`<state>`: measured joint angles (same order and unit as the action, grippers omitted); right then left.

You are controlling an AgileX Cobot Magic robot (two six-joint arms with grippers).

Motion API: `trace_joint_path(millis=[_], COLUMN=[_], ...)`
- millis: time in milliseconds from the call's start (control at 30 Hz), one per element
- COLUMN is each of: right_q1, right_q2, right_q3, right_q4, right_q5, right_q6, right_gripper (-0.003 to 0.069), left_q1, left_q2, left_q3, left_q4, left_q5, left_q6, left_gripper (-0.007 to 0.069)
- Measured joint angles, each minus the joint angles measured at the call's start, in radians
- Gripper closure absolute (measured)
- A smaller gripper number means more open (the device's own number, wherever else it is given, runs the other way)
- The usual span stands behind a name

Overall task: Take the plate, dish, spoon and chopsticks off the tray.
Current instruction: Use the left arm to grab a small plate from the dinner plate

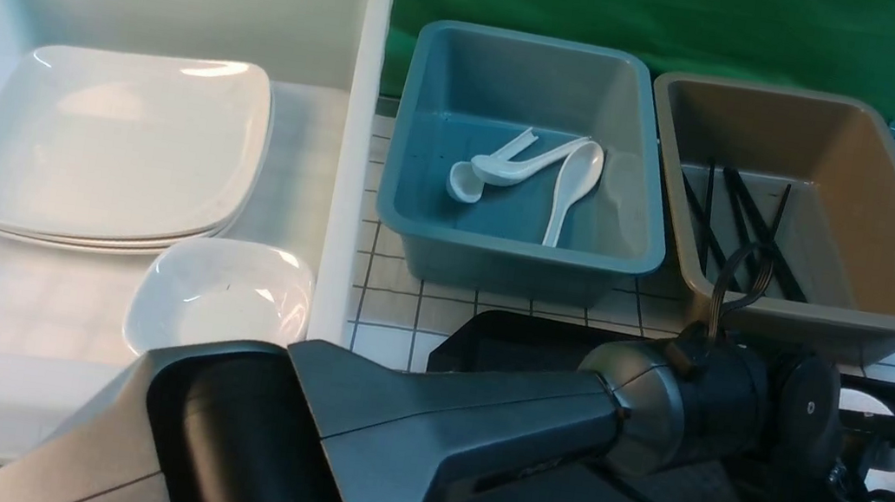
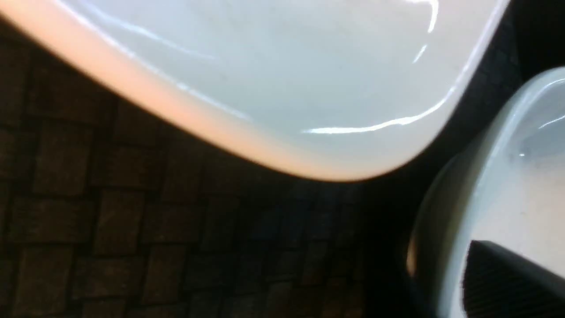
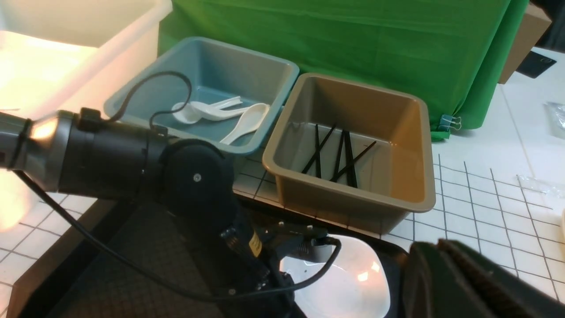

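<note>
Two white pieces sit at the tray's [image 3: 132, 274] right end; left gripper [image 3: 309, 247] at the rim of one, clamp unclear; right gripper [image 3: 468, 282] closed, empty; a shallow bite on the glossy rim could slip

In the front view the grey-and-black left arm [image 1: 459, 419] covers most of the big black textured plastic tray [image 1: 505, 338], leaving one far corner bare, and hides nearly all that lies on it. The left gripper [image 3: 304, 245] shows only as a dark tangle over a small glossy white dish [image 3: 353, 287] that the right wrist view's edge cuts off; how its jaws stand cannot be made out. The left wrist view gives a glossy white round-cornered rim [image 2: 287, 88], cropped, plate or dish unclear, and one black ribbed finger pad [image 2: 507, 282] on a second cropped white rim [image 2: 499, 190]. The right gripper [image 3: 472, 282] is a dark blur.
</note>
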<state>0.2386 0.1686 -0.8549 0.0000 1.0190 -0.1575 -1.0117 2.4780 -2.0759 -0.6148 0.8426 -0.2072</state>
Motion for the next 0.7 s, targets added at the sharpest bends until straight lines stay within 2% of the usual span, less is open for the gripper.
trace_joint_path(millis=[100, 167, 333, 433, 567, 600, 633, 667, 700], right_q1=[0.000, 0.000, 0.000, 0.000, 0.000, 0.000, 0.000, 0.000, 0.000], right_q2=[0.000, 0.000, 0.000, 0.000, 0.000, 0.000, 0.000, 0.000, 0.000], right_q3=[0.000, 0.000, 0.000, 0.000, 0.000, 0.000, 0.000, 0.000, 0.000], right_q4=[0.000, 0.000, 0.000, 0.000, 0.000, 0.000, 0.000, 0.000, 0.000], right_q5=[0.000, 0.000, 0.000, 0.000, 0.001, 0.001, 0.001, 0.001, 0.001], right_q6=[0.000, 0.000, 0.000, 0.000, 0.000, 0.000, 0.000, 0.000, 0.000], right_gripper=[0.0639, 0.0636, 0.0627, 0.0622, 0.0615, 0.0614, 0.0611, 0.0610, 0.0609], left_q1=[0.000, 0.000, 0.005, 0.054, 0.196, 0.196, 0.275, 0.284, 0.347], left_q2=[0.000, -0.010, -0.099, -0.250, -0.475, -0.486, -0.584, -0.584, -0.663], left_q3=[0.000, 0.000, 0.003, 0.006, 0.006, 0.006, 0.006, 0.006, 0.006], left_q4=[0.003, 0.007, 0.140, 0.270, 0.339, 0.341, 0.364, 0.364, 0.389], left_q5=[0.018, 0.019, 0.048, 0.079, 0.139, 0.143, 0.197, 0.197, 0.256], left_q6=[-0.007, -0.007, -0.011, -0.045, -0.061, -0.061, -0.061, -0.061, -0.061], left_gripper=[0.0579, 0.0608, 0.0622, 0.0622, 0.0620, 0.0620, 0.0620, 0.0620, 0.0620])
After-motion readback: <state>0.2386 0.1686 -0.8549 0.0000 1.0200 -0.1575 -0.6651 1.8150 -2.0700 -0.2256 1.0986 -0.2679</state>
